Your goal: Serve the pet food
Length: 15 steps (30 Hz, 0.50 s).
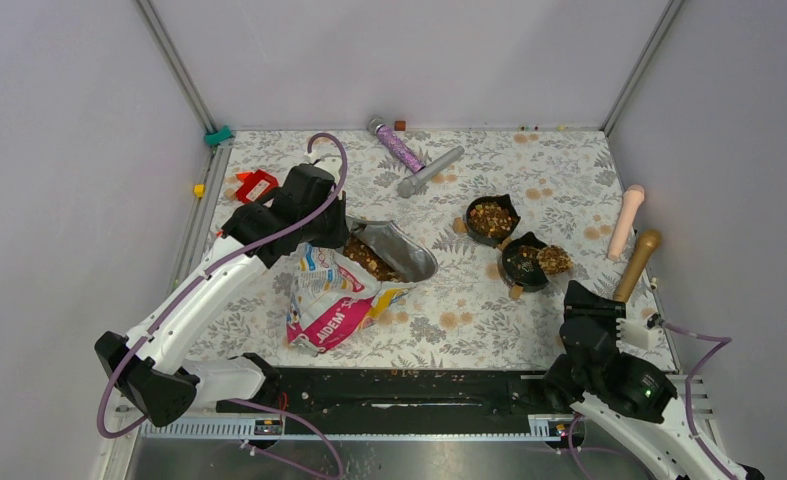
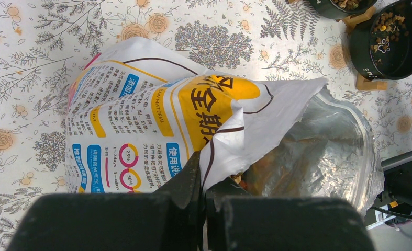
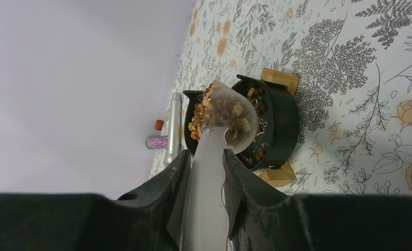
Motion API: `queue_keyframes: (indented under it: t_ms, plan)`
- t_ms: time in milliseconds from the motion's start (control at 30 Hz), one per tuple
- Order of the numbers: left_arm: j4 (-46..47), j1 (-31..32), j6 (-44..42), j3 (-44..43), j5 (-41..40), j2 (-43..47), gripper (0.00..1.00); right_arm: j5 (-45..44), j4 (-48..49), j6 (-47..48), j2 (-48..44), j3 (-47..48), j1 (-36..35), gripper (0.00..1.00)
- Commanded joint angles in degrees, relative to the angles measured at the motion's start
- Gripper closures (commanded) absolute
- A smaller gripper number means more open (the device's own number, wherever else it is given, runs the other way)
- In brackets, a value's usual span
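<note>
The right tool (image 3: pixel 206 163) is clamped on the pale handle of a translucent scoop (image 3: pixel 214 140). The scoop's cup is heaped with pet food (image 3: pixel 234 112), brown and orange-tan pellets. It hangs above the near bowl (image 3: pixel 281 119), a black one whose floor holds only a thin scatter of pellets. Whether the scoop touches the rim cannot be told. Just beyond, almost touching, the far bowl (image 1: pixel 491 218) has its floor covered with the same pellets.

The left tool (image 2: pixel 202 180) is pinched shut on the torn white lip of the bag (image 2: pixel 141 104). The bag lies on its side on the floral mat (image 1: pixel 569 170) that covers the counter. Its silver-lined mouth gapes toward the bowls, with more pellets inside. Along the back of the mat lie a glittery purple tube (image 1: pixel 397 146) and a grey cylinder (image 1: pixel 431 171).
</note>
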<state>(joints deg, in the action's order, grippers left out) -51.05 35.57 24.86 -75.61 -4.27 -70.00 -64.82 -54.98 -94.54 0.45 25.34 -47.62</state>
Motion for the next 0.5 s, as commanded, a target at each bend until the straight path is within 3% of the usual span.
queue_keyframes:
  t_ms: [0,467]
  plan:
    - [3.9,0.3,0.7,-1.0,2.6,-0.2,1.00,-2.1,0.4,-0.3,1.1,2.6,-0.3,1.00]
    - [3.9,0.3,0.8,-1.0,2.8,-0.2,1.00,-0.8,0.4,0.4,10.3,4.7,-0.3,1.00]
